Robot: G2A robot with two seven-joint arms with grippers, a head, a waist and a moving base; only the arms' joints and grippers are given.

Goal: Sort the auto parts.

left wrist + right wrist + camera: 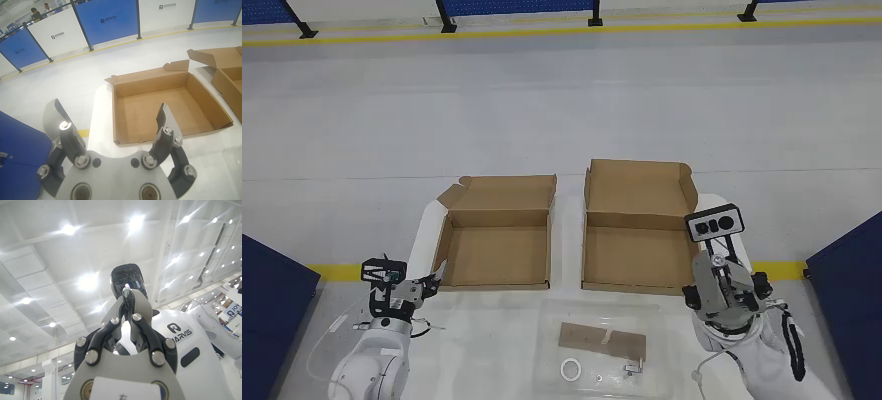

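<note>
The loose auto parts sit in a clear tray (pixel 550 352) at the 6 o'clock edge of the white table (pixel 567 240): a white ring (pixel 570 370) and, just to its 3 o'clock side, a small silvery part (pixel 631 369). Both lie at the near side of a flat cardboard sheet (pixel 602 339) that lies in the same tray. One more piece is off the table altogether. The right gripper (pixel 126 295) is pinched tight on a threaded metal part (pixel 126 291), which sticks out past its fingertips. This gripper points straight up toward the ceiling lights (pixel 69 230), and the arm stands at about 4 o'clock, beside the tray. Beyond the tray, two open cardboard boxes stand side by side with a strip of table between them. The left box (pixel 497 255) is at about 11 o'clock and the right box (pixel 637 255) at about 1 o'clock, and both have their lids folded back toward 12. The left box (pixel 160 109) shows a bare brown floor in the left wrist view. The left gripper (pixel 109 105) hovers at about 8 o'clock by the table's edge, near the front corner of the left box. Its jaws are spread wide with nothing between them, and it is aimed toward that box.
</note>
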